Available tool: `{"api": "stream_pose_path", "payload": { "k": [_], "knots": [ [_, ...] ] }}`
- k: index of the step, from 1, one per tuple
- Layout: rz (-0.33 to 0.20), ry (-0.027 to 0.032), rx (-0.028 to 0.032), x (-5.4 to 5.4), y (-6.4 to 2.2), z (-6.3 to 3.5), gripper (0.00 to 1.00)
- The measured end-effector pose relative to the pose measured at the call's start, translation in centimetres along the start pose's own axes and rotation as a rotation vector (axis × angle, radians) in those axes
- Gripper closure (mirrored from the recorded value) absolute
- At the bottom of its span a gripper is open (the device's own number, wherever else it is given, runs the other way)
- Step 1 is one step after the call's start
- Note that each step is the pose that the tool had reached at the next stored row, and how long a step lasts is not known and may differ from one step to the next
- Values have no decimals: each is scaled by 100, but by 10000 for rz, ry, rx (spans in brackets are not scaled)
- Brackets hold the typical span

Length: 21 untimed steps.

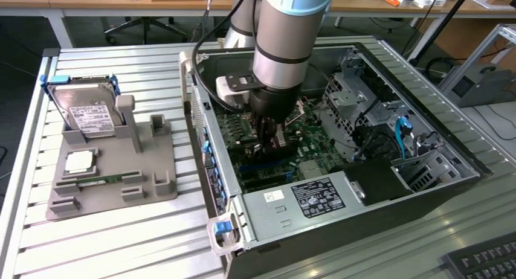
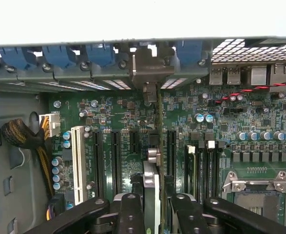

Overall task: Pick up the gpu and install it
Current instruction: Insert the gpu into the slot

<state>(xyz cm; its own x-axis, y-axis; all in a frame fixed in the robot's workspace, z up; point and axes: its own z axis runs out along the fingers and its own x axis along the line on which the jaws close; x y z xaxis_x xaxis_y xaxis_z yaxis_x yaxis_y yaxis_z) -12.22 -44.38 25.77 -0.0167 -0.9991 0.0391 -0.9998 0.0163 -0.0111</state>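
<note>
Inside the computer case (image 1: 451, 170), the gripper (image 2: 152, 204) clamps the half-hidden gpu (image 2: 151, 180).

We see the arm (image 1: 282, 43) in the upper middle of the exterior view as a thick silver-grey cylinder with a pale blue cap at the top edge and a black ring round its lower part; below it the wrist narrows to a black section; a light grey block with a black plate and small screws is fixed to its side; a black cable (image 1: 211, 49) loops beside it; in the wrist view's lower edge we see the gripper (image 2: 152, 207), its black glossy fingers (image 2: 130, 214) with rounded screw bosses.
</note>
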Motion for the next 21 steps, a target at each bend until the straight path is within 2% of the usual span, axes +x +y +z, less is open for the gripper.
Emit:
{"api": "stream_pose_path", "payload": {
  "k": [6, 11, 21],
  "knots": [
    [0, 4, 3, 1, 0, -19, 73],
    [-1, 36, 3, 2, 0, -20, 73],
    [0, 38, 3, 28, -1, -18, 73]
  ]
}}
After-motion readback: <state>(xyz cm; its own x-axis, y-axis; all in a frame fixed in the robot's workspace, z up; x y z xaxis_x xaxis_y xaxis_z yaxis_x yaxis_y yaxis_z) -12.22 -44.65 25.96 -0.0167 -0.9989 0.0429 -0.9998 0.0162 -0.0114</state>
